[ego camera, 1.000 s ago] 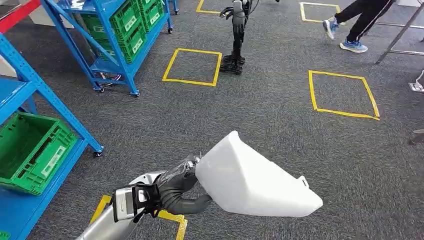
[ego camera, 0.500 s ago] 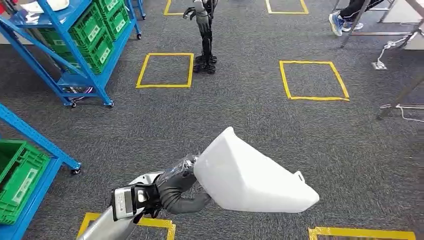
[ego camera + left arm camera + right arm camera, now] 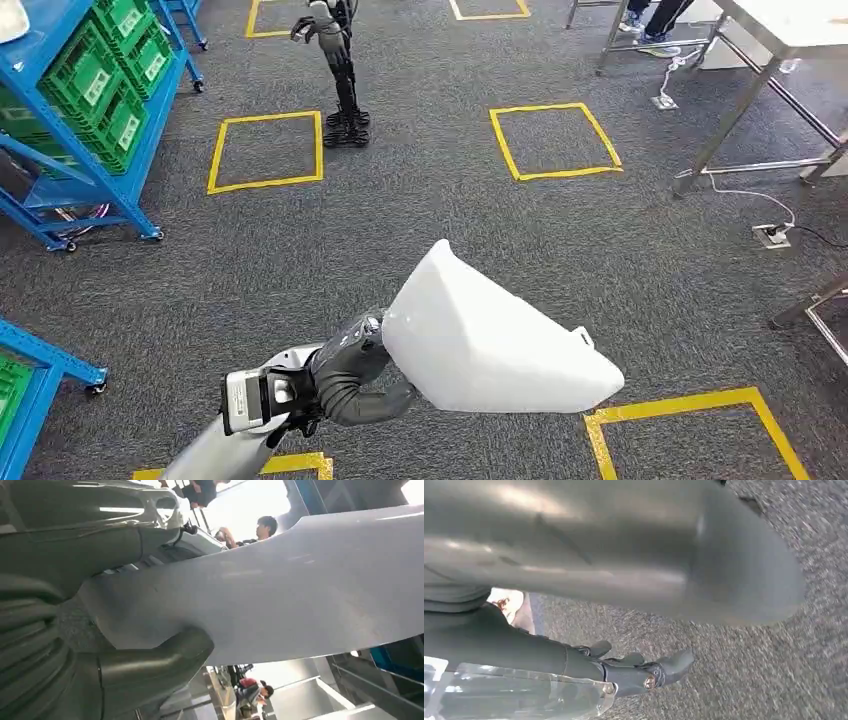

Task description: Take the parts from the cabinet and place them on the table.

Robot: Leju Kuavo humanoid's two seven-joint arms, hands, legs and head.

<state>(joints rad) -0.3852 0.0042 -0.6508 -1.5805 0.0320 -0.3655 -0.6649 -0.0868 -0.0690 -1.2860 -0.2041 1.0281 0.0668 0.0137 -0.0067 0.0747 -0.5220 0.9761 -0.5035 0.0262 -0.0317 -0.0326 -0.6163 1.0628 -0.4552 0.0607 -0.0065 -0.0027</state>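
Part [image 3: 495, 335] sits at 6 o'clock, left robot hand [image 3: 350, 372] clamped on its near end. Looks light, stiff, slick plastic; grip that thick edge. Right robot hand [image 3: 634, 672] hangs slack, grip state unclear.

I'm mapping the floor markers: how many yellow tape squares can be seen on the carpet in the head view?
4: one whole at upper left, one whole at upper centre, one cut off at the lower right edge, one corner at the bottom edge. Two more fragments touch the top edge.

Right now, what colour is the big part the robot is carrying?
White part, clearest in the head view.
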